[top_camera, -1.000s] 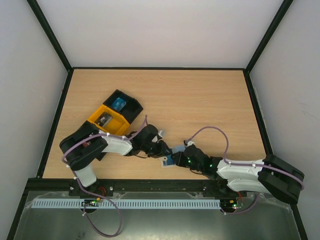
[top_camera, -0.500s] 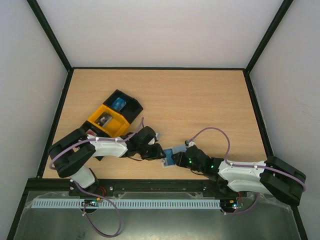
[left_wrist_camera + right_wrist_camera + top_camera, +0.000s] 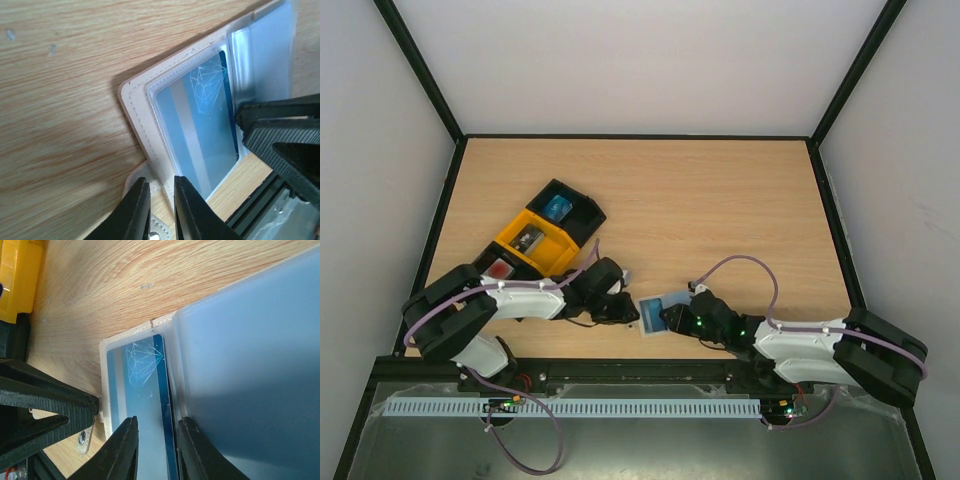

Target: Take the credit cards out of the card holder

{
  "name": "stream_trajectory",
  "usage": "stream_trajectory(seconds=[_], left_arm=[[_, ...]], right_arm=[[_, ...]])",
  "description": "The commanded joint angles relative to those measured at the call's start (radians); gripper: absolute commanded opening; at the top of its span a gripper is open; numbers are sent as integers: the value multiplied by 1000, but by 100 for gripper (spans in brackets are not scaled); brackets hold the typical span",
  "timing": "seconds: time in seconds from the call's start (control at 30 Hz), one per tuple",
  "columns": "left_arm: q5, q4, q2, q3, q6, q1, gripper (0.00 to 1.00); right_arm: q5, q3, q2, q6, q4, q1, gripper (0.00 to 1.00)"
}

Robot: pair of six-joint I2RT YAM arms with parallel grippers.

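The card holder (image 3: 654, 311) was found lying open near the front edge of the worktop (image 3: 720, 200), between the two end effectors and well apart from the black-and-yellow tray (image 3: 548, 258). In the left wrist view its cream, stitched border was seen framing a clear sleeve, and a blue credit card (image 3: 142, 385) with a white line pattern was seen inside that sleeve. The left end effector (image 3: 161, 181) was nearly closed, with the holder's cream edge lying just beyond the narrow gap between its fingers. The right end effector (image 3: 157, 420) was also drawn almost closed, over the sleeved card beside the holder's fold; whether the card, the sleeve or nothing was pinched there could not be told. A pale blue flap of the holder was seen blurred just beside the right fingers. In the overhead view a red card (image 3: 500, 268) was seen in the tray compartment nearest the left arm, and a bright blue item (image 3: 557, 207) in the far black compartment.
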Motion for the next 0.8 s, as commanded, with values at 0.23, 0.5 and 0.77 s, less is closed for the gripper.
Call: stream_trajectory(seconds=[0.23, 0.5, 0.77], left_arm=[[-63, -39, -77, -72, 32, 67, 11], [-120, -74, -198, -51, 24, 89, 12], [-34, 74, -228, -38, -68, 65, 23]], right_arm=[[-20, -17, 24, 57, 50, -5, 23], [-44, -32, 55, 82, 128, -5, 23], [-63, -33, 87, 96, 177, -3, 23]])
